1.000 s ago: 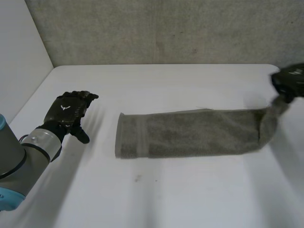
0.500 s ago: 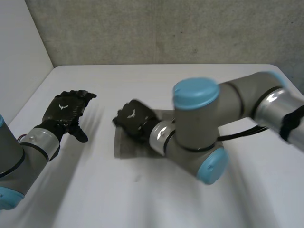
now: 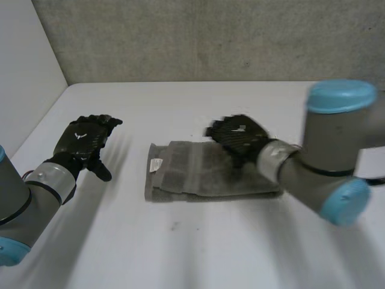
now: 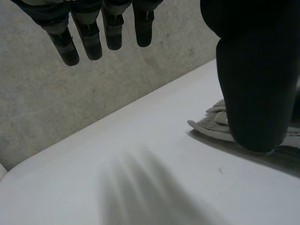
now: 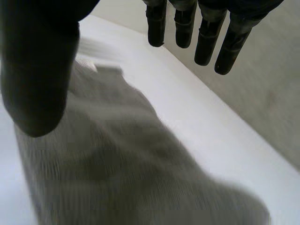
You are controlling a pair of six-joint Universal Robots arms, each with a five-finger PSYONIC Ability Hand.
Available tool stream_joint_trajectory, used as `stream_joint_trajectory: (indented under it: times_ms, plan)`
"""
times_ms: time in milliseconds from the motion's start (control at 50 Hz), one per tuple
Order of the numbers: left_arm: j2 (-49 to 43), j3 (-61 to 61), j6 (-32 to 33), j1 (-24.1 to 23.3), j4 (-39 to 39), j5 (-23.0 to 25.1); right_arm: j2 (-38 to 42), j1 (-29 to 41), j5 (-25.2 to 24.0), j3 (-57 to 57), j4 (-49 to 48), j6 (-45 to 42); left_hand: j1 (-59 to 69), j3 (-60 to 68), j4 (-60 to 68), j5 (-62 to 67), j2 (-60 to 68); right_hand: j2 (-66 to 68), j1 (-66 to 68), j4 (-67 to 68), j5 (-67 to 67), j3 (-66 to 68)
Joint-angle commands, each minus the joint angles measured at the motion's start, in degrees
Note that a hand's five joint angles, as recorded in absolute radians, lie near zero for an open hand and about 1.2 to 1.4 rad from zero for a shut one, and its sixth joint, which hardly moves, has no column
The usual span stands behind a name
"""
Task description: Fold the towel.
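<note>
The grey towel point(image 3: 192, 177) lies doubled over in the middle of the white table point(image 3: 198, 253), with a small white label point(image 3: 156, 165) showing near its left end. My right hand point(image 3: 240, 137) hovers over the towel's far edge, right of its middle. It is open with straight fingers and holds nothing. In the right wrist view the towel point(image 5: 131, 173) spreads below that hand's thumb point(image 5: 37, 70) and fingers. My left hand point(image 3: 81, 141) hangs open to the left of the towel, apart from it. The left wrist view has the towel's end point(image 4: 213, 127) beside the left thumb point(image 4: 255, 84).
A grey wall point(image 3: 210, 36) runs along the table's far edge, and a white side wall point(image 3: 24, 78) stands at the left. My right arm point(image 3: 328, 162) reaches in low over the table's right half.
My right hand carried the towel's right end across onto the left end, let go, opened and drew back to the right. The towel now lies doubled. My left hand has barely moved.
</note>
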Motion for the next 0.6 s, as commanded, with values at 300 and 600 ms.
stream_joint_trajectory:
  times_ms: [300, 600]
  plan:
    - [0.0, -1.2, 0.1, -0.8, 1.2, -0.1, -1.6, -14.3, -2.3, 20.3, -13.8, -3.3, 0.3, 0.5, 0.6, -0.2, 0.7, 65.5, 66.5, 64.8, 66.3, 65.8]
    - [3.5, -0.9, -0.1, -1.0, 0.6, -0.4, -3.1, -7.9, -2.8, 8.4, -10.8, -2.7, 0.0, 0.2, 0.2, -0.6, 0.3, 65.5, 66.5, 64.9, 66.4, 65.8]
